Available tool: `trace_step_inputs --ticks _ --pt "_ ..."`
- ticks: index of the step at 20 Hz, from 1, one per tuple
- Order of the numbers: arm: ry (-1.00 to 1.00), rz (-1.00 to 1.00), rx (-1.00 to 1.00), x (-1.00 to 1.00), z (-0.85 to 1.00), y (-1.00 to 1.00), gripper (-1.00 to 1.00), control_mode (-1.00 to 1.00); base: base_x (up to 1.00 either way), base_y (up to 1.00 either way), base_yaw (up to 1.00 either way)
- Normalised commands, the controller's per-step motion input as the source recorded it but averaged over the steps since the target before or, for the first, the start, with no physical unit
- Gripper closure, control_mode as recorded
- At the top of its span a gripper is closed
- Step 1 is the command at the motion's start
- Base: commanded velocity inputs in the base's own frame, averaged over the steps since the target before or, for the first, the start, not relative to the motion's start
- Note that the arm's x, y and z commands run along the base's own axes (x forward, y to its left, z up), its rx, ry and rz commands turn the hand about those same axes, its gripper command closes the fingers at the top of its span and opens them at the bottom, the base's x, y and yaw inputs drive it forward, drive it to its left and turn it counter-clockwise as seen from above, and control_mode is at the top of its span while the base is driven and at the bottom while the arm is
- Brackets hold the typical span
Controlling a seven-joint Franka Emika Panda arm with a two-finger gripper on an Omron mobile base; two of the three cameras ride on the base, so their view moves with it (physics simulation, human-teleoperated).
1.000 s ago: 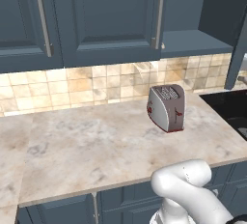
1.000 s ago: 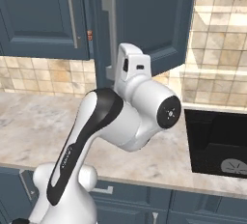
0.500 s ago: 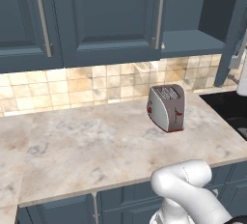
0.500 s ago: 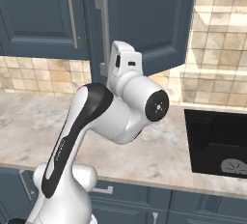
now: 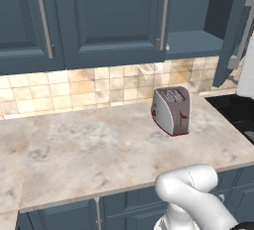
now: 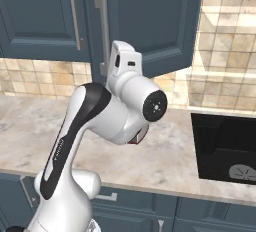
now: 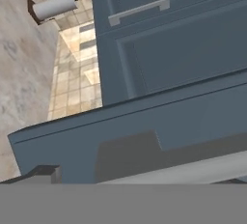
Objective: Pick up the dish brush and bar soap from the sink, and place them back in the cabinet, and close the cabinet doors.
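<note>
The arm point(image 6: 107, 121) rises from the base and bends up in front of the wall cabinet point(image 5: 196, 43), its white wrist block close to the silver bar handle point(image 6: 102, 26) of an open cabinet door point(image 6: 150, 21). The pincer itself is hidden in the pictures; by the record its jaws stand as wide as they go, and nothing shows as being held.

In the left base view the cabinet is open at the upper right, showing a flat dark blue-grey shelf with nothing visible on it. Its open door point(image 5: 237, 30) hangs at the right edge, tilted outward. To the left, closed doors point(image 5: 104, 16) carry long vertical silver handles.

A red-and-silver toaster point(image 5: 171, 110) stands upright on the beige marble worktop point(image 5: 89, 149), near the tiled wall. The black sink point(image 6: 225, 148) is set in the worktop to the right, with its round grey drain point(image 6: 241, 172) at the bottom. The dish brush and the bar soap cannot be made out in the part of the basin that shows.

The hand view looks along dark blue-grey cabinet panels with a silver handle point(image 7: 139, 11), and a paper roll holder point(image 7: 50, 7) sits against tile at the upper left.
</note>
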Motion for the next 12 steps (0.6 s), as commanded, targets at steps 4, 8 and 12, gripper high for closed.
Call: trace_step_inputs --ticks 4,8,12 --pt "0.0 0.0 0.0 0.04 0.0 0.38 -1.0 -1.0 0.0 0.0 0.0" --pt "0.0 0.0 0.0 0.08 0.0 0.42 -1.0 -1.0 0.0 0.0 0.0" --pt "0.0 0.0 0.0 0.18 0.0 0.48 -1.0 -1.0 0.0 0.0 0.0"
